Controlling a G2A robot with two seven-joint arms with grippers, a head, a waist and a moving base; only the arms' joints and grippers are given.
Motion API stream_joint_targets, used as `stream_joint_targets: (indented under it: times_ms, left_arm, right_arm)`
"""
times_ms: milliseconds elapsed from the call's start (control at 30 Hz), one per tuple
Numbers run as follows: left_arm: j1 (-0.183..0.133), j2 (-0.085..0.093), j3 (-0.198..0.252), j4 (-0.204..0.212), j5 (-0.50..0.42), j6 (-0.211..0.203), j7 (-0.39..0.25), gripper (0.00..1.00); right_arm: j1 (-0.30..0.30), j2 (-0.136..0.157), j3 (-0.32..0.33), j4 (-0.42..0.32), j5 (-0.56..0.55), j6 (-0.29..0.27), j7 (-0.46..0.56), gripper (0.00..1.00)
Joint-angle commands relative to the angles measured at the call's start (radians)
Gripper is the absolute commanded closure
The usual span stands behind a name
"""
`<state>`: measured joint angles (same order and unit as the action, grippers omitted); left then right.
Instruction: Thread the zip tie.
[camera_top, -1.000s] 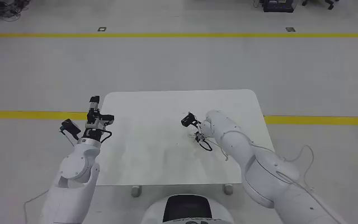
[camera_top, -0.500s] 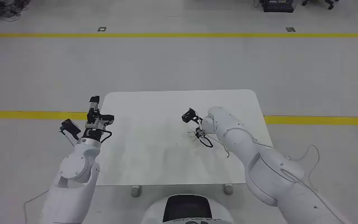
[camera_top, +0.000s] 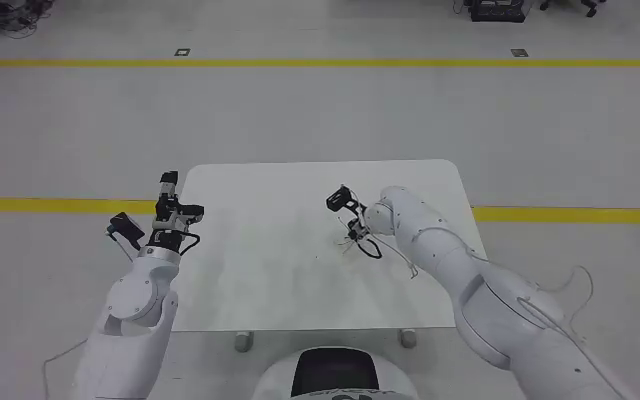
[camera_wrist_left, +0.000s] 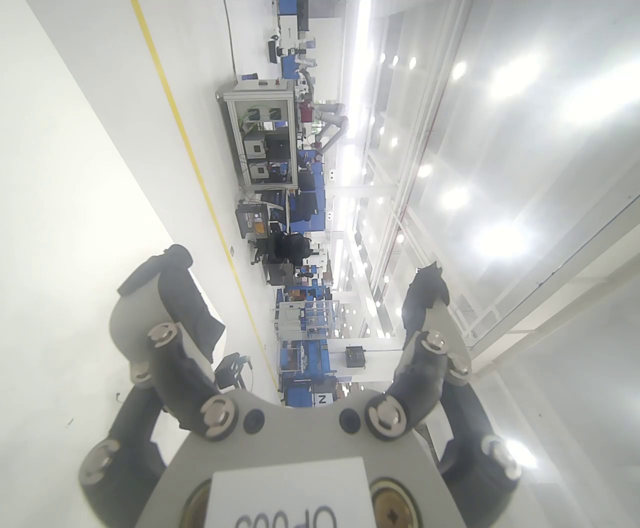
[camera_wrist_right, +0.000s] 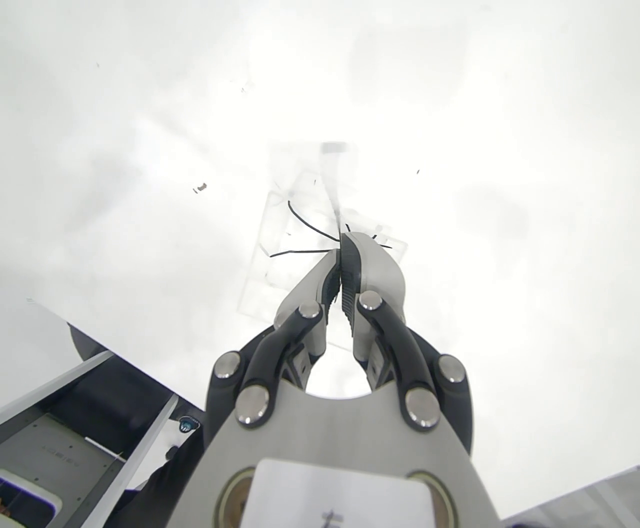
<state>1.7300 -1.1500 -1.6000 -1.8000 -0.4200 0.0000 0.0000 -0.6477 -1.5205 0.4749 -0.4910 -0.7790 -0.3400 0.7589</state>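
A thin black zip tie sticks out with its ends free, and my right gripper is shut on it over a clear plastic piece lying on the white table. In the top view the right gripper sits right of the table's middle, with a loop of its own cable hanging just beside it. My left gripper stands at the table's left edge, raised and pointing away from the table. Its fingers are spread wide with nothing between them; the left gripper is open.
The white table is bare across its left and front parts. A few small dark specks lie on the surface near the clear piece. Yellow floor lines run behind and beside the table.
The right arm has shifted slightly toward the table's right and far side, carrying the zip tie with it. The left arm has stayed still.
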Motion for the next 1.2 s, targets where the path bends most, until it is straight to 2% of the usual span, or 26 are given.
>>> stream_joint_targets:
  times_ms: [0,167,300,667,767,833,967,1100,1167]
  left_arm:
    - [0.0,0.0,0.0,0.0,0.0,0.0,0.0,0.0]
    - [0.0,0.0,0.0,0.0,0.0,0.0,0.0,0.0]
    - [0.0,0.0,0.0,0.0,0.0,0.0,0.0,0.0]
    - [0.0,0.0,0.0,0.0,0.0,0.0,0.0,0.0]
    - [0.0,0.0,0.0,0.0,0.0,0.0,0.0,0.0]
    - [0.0,0.0,0.0,0.0,0.0,0.0,0.0,0.0]
    - [0.0,0.0,0.0,0.0,0.0,0.0,0.0,0.0]
    - [0.0,0.0,0.0,0.0,0.0,0.0,0.0,0.0]
    - [0.0,0.0,0.0,0.0,0.0,0.0,0.0,0.0]
  right_arm:
    - [-0.007,0.019,0.009,-0.026,0.0,0.0,-0.005,1.0]
    - [-0.04,0.072,0.047,-0.111,0.007,0.0,-0.023,1.0]
    - [-0.088,0.137,0.101,-0.216,0.041,0.0,-0.053,1.0]
    - [-0.091,0.142,0.105,-0.223,0.043,0.0,-0.052,1.0]
    - [-0.13,0.153,0.132,-0.269,0.093,0.0,-0.133,1.0]
    - [-0.167,0.177,0.147,-0.318,0.113,0.0,-0.177,1.0]
    - [-0.269,0.244,0.176,-0.454,0.131,0.0,-0.315,1.0]
    - [-0.389,0.326,0.2,-0.606,0.172,0.0,-0.464,1.0]
    - [-0.429,0.36,0.201,-0.66,0.18,0.0,-0.517,1.0]
